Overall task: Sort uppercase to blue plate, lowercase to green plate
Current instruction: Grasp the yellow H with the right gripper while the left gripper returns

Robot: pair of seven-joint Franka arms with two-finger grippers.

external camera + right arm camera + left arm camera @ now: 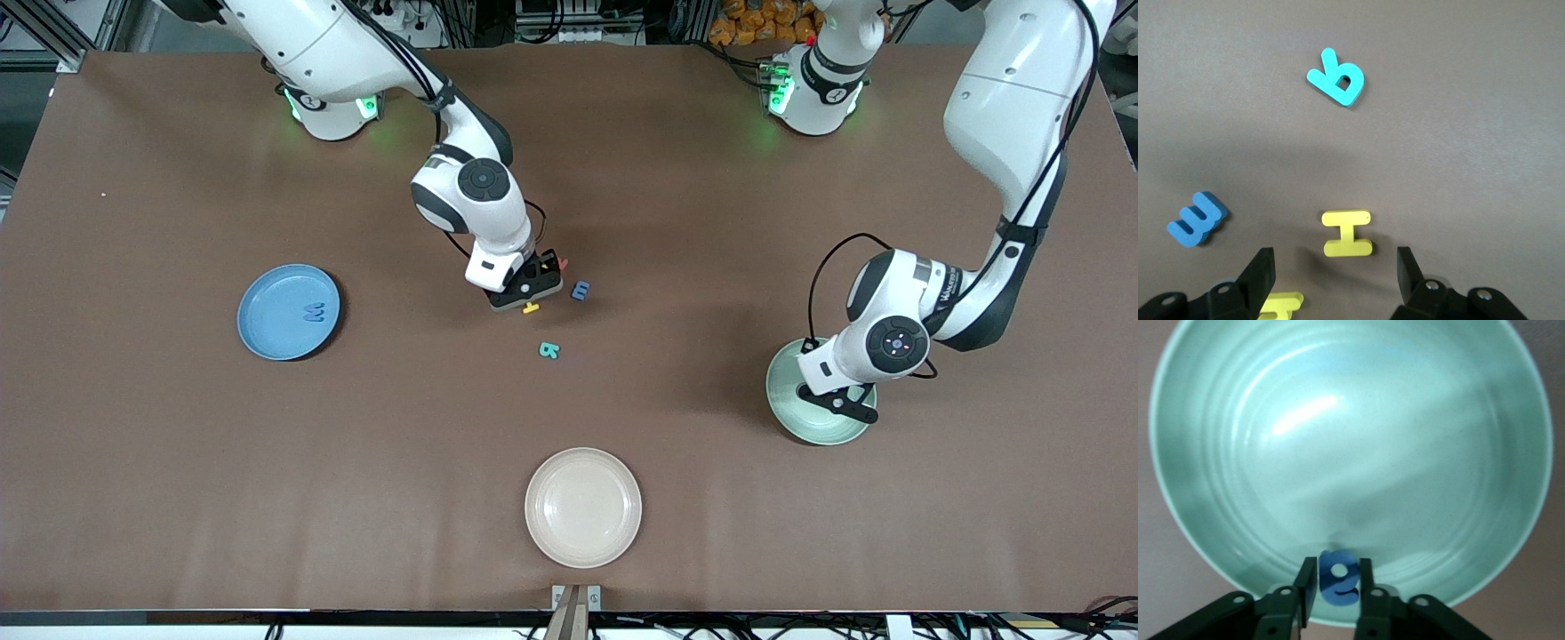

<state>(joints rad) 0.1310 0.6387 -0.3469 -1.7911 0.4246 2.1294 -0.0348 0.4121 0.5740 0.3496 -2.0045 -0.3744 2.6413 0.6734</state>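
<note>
Brown tabletop: my left gripper (1333, 590) loosely pinches the blue a (1338, 585) over the green plate (1198, 540); I'd release it low, while my right gripper (1335, 273), spread wide, descends squarely astride the yellow H (1347, 234).

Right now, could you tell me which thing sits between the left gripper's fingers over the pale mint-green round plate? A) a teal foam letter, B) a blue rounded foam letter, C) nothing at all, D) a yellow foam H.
B: the left wrist view shows the blue rounded foam letter between the fingers of the left gripper, just above the pale mint-green round plate.
</note>
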